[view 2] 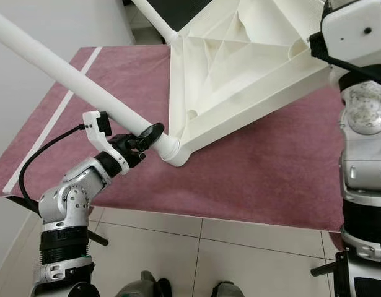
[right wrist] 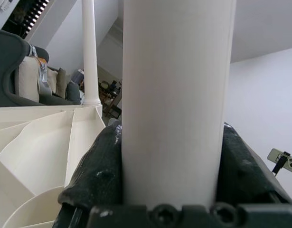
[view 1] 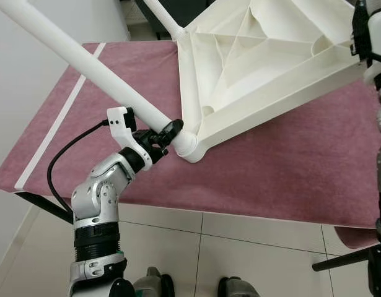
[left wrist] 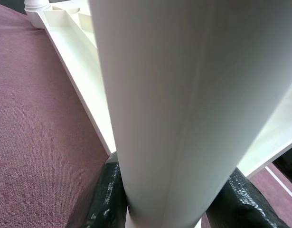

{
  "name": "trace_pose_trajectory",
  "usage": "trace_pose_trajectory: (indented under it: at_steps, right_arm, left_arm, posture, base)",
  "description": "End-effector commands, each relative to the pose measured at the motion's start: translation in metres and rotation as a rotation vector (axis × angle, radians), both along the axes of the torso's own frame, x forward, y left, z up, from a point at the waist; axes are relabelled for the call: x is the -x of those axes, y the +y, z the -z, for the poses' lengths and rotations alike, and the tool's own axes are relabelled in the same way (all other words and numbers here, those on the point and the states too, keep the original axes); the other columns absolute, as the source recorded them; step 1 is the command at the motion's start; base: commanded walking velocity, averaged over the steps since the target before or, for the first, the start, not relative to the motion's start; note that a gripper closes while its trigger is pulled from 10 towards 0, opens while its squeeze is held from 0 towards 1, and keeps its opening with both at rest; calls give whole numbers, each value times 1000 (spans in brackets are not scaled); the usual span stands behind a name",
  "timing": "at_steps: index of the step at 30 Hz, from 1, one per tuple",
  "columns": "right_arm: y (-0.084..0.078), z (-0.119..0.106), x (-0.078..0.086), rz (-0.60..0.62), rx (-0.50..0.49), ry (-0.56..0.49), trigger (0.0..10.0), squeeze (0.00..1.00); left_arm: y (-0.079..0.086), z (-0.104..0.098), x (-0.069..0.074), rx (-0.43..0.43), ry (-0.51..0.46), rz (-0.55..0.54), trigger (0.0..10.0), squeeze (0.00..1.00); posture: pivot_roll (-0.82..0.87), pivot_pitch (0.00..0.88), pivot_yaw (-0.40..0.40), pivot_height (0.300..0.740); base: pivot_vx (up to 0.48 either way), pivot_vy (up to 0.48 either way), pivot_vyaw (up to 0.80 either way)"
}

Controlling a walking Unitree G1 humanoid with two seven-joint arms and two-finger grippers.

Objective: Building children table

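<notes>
Your white plastic tabletop (view 1: 258, 68) lies upside down and tilted on the pink cloth (view 1: 289, 167) covering the desk (view 1: 38, 201), ribbed underside facing up. One white leg (view 1: 85, 65) runs from its near corner socket (view 1: 187, 145) up toward your left. Your left hand (view 1: 160, 137) is clamped on that leg just beside the socket; the left wrist view shows both black fingers (left wrist: 103, 199) pressed against the tube. Another leg (view 1: 162, 17) stands at the far corner. Your right hand (right wrist: 169, 209) is up at the tabletop's right edge; its wrist view shows the fingers (right wrist: 96, 175) closed around a third leg (right wrist: 176, 95). A white stripe (view 1: 60, 120) runs along the cloth's left side. Below is tiled floor (view 1: 240, 241).
</notes>
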State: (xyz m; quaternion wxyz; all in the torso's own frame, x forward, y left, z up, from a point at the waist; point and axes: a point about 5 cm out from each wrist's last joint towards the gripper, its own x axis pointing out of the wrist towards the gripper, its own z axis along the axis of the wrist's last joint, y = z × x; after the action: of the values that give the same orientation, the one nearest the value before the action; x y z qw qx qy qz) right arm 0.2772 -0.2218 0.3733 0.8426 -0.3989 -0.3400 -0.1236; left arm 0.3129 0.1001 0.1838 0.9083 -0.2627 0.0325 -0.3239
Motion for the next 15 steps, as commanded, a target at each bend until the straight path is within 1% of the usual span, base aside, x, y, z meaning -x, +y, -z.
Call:
trace_pose_trajectory:
  at_steps: [1,4,6,9,12,13,15]
  right_arm:
    - [5,-65,59,89,175,-448,0,0]
    - [6,-68,61,91,188,-460,0,0]
    - [11,-74,63,82,209,-495,0,0]
    - [13,-78,65,78,214,-517,0,0]
    - [18,-87,70,75,231,-574,0,0]
    - [18,-87,70,75,231,-574,0,0]
    - [20,-90,72,76,246,-591,0,0]
  left_arm:
    - [-53,7,-17,-7,349,-137,0,0]
    - [-57,7,-17,-7,352,-111,0,0]
    - [-64,6,-19,-6,360,-71,0,0]
    - [-68,3,-20,0,360,-51,0,0]
    - [-80,-5,-26,20,352,-1,0,0]
    - [-80,-5,-26,20,352,-1,0,0]
    - [-85,-9,-28,28,351,22,0,0]
  posture:
    - [-156,121,130,740]
    - [-157,122,131,740]
    - [-157,125,134,740]
    - [-156,125,134,740]
    - [-161,125,136,740]
    - [-161,125,136,740]
    - [-161,126,137,740]
  base:
    - [0,0,0]
    - [0,0,0]
    - [0,0,0]
    - [0,0,0]
    - [0,0,0]
    - [0,0,0]
    - [0,0,0]
